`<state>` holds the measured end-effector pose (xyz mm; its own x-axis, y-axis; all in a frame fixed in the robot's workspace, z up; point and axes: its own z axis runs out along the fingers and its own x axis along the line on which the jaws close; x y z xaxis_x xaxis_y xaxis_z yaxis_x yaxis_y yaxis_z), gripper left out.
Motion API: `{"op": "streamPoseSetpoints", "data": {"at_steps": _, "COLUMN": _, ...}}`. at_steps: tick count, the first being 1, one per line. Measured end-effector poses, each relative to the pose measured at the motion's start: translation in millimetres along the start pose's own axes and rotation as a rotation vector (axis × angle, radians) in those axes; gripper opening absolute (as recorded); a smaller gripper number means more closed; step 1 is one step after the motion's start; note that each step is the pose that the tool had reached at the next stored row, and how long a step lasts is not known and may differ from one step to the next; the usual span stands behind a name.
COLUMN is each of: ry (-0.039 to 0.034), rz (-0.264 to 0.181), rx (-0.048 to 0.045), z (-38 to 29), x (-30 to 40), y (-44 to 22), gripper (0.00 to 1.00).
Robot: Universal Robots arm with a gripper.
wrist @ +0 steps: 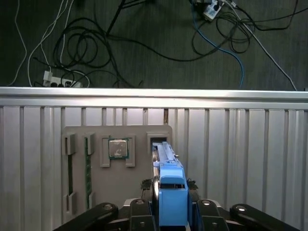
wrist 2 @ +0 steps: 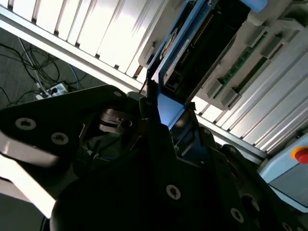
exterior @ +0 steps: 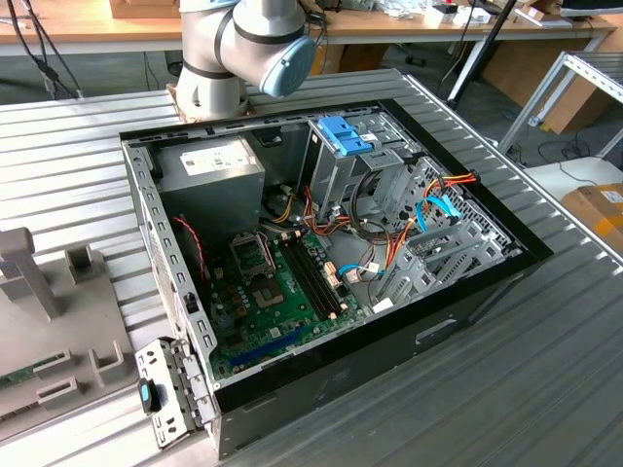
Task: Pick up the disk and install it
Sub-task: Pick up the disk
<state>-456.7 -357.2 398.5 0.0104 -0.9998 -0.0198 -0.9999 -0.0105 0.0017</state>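
1. Blue-framed disk point(wrist: 169, 187) on edge, clamped between closed jaws of gripper point(wrist: 171, 211)
2. Held well above its slot point(wrist: 158, 141) in the grey fixture tray point(wrist: 120, 187); clear of the slot
3. Looks like the pick-up step; install not yet done
4. Probably calls for squaring to the drive cage point(exterior: 336, 170) in the open case point(exterior: 409, 341)

what I'm seeing rn: ribbed silver metal table point(wrist: 240, 159) | flat grey plastic parts tray point(wrist: 115, 187) on it, small square silver processor chip point(wrist: 118, 148) sat in a pocket | messy black cables point(wrist: 144, 43) on the dark floor beyond | exterior view: open black computer case point(exterior: 467, 292), green motherboard point(exterior: 282, 292) inside
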Motion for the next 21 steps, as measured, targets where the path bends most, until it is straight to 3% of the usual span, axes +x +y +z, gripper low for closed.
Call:
{"op": "streamPoseSetpoints", "data": {"at_steps": 4, "ry": -0.0001, "rz": 0.000, "rx": 0.0000, "z": -34.1, "x": -0.7, "y": 0.1, "gripper": 0.37}}
{"op": "streamPoseSetpoints", "data": {"at_steps": 6, "ry": 0.0000, "rz": 0.000, "rx": 0.0000, "z": -57.5, "x": -1.1, "y": 0.1, "gripper": 0.37}}
{"op": "streamPoseSetpoints", "data": {"at_steps": 8, "ry": 0.0000, "rz": 0.000, "rx": 0.0000, "z": -67.9, "x": -1.3, "y": 0.1, "gripper": 0.37}}
{"op": "streamPoseSetpoints", "data": {"at_steps": 10, "ry": 0.0001, "rz": 0.000, "rx": -0.0001, "z": -90.1, "x": -1.8, "y": 0.1, "gripper": 0.37}}
{"op": "streamPoseSetpoints", "data": {"at_steps": 12, "ry": 0.0000, "rz": 0.000, "rx": -0.0001, "z": -103.7, "x": -2.0, "y": 0.2, "gripper": 0.37}}
{"op": "streamPoseSetpoints", "data": {"at_steps": 17, "ry": 0.0000, "rz": 0.000, "rx": -0.0001, "z": -105.2, "x": -2.1, "y": -0.8, "gripper": 0.37}}
{"op": "streamPoseSetpoints", "data": {"at_steps": 19, "ry": 0.0000, "rz": 0.000, "rx": -0.0001, "z": -105.2, "x": -1.9, "y": -10.9, "gripper": 0.37}}
{"op": "streamPoseSetpoints", "data": {"at_steps": 21, "ry": 0.0000, "rz": 0.000, "rx": 0.0000, "z": -105.2, "x": -1.7, "y": -29.1, "gripper": 0.37}}
